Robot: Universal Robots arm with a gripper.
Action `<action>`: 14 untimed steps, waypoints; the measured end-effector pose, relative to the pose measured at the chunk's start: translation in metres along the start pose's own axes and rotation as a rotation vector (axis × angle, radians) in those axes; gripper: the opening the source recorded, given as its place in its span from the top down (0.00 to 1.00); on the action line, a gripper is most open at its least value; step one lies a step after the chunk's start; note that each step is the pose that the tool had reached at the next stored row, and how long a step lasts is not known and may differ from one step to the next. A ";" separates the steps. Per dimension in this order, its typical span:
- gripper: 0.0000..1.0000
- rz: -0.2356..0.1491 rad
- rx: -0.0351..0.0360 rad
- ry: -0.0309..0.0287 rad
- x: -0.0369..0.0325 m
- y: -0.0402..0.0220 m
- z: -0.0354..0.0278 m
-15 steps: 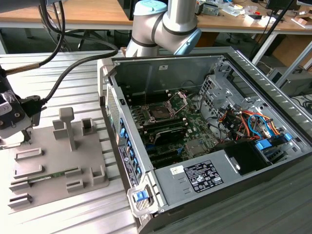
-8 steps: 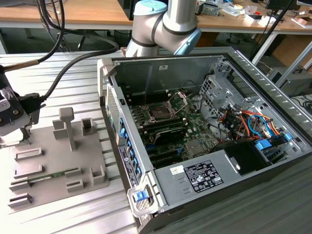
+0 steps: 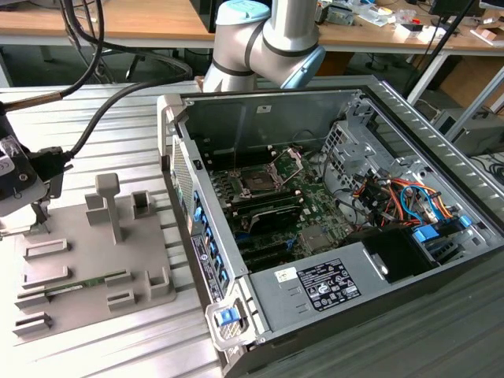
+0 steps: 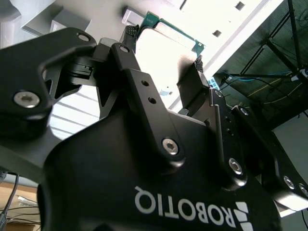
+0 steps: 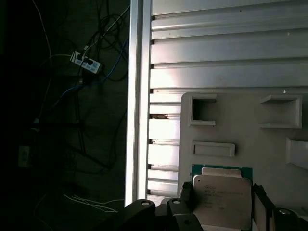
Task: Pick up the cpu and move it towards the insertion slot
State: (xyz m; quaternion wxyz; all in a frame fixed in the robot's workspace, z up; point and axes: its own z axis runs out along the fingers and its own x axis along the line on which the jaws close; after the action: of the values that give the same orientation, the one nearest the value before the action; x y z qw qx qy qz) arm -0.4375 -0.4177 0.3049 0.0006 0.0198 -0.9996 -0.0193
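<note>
My black gripper [image 5: 222, 191] is pinching the small, flat, silvery square cpu [image 5: 222, 204] above the grey plastic tray [image 5: 240, 130]. I am trying for a soft, level hold.

A grey tray [image 3: 87, 260] lies on the ribbed aluminium counter [image 3: 134, 150], with an upright post [image 3: 109, 205] and several raised pockets. A thin green memory stick [image 3: 87, 282] lies in it. On the exterior view's right stands an open computer case [image 3: 260, 118], just beside the tray. It holds a labelled power supply [image 3: 331, 287] and orange and blue cables [image 3: 409, 197]. A wooden desk [image 3: 118, 20] runs behind. In the first wrist view, a power strip [image 5: 85, 61] lies among wires on the dark floor.
</note>
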 end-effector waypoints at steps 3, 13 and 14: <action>0.45 0.000 -0.0001 0.0000 0.0000 0.0001 -0.0017; 0.45 0.000 0.0000 0.0000 0.0000 0.0003 -0.0071; 0.45 0.000 0.0000 0.0000 0.0000 0.0003 -0.0078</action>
State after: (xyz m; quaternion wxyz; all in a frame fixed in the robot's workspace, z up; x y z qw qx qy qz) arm -0.4375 -0.4176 0.3127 0.0006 0.0198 -0.9996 -0.0193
